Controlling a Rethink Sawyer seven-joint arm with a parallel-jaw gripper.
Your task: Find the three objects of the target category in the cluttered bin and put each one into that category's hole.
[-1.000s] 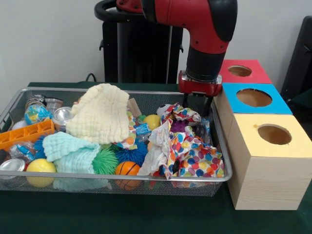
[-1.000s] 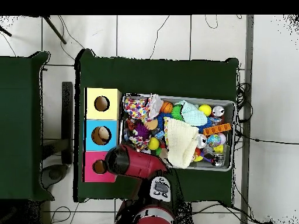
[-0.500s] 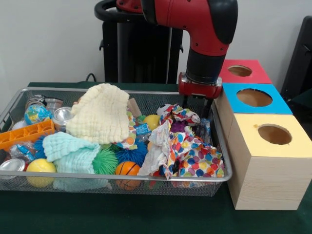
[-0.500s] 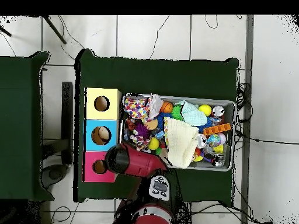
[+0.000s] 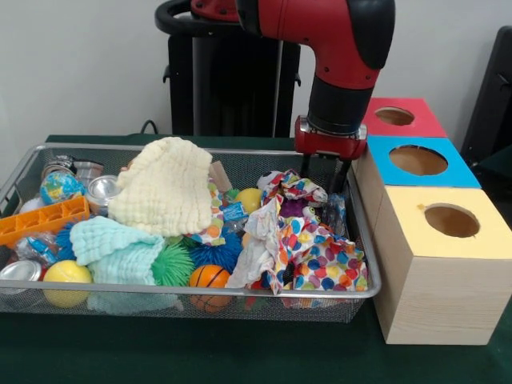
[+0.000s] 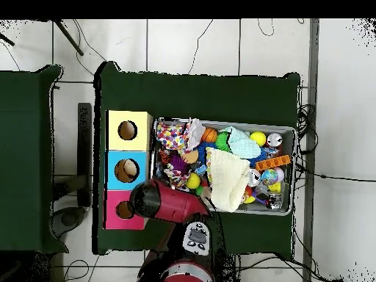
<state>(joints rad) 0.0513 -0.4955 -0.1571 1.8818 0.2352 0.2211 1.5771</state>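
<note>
The silver wire-mesh bin (image 5: 160,290) is full of clutter and also shows in the overhead view (image 6: 292,170). My gripper (image 5: 324,178) hangs over its far right corner, next to the blue box, with its fingers apart and nothing between them. A crinkly blue and white packet (image 5: 334,212) lies just below it by the bin's right wall. A second packet (image 5: 234,212) lies mid-bin beside a yellow ball. A third (image 5: 38,246) lies at the left under the orange tray. In the overhead view the arm (image 6: 150,200) hides the gripper.
Three wooden boxes with round holes stand right of the bin: yellow (image 5: 448,220), blue (image 5: 418,160), red (image 5: 394,117). The bin also holds a cream cloth (image 5: 164,188), mint cloth (image 5: 116,248), dotted cloth (image 5: 312,248), balls, cans and spiky balls.
The arm and gripper have shifted slightly toward the boxes. Nothing in the bin has moved.
</note>
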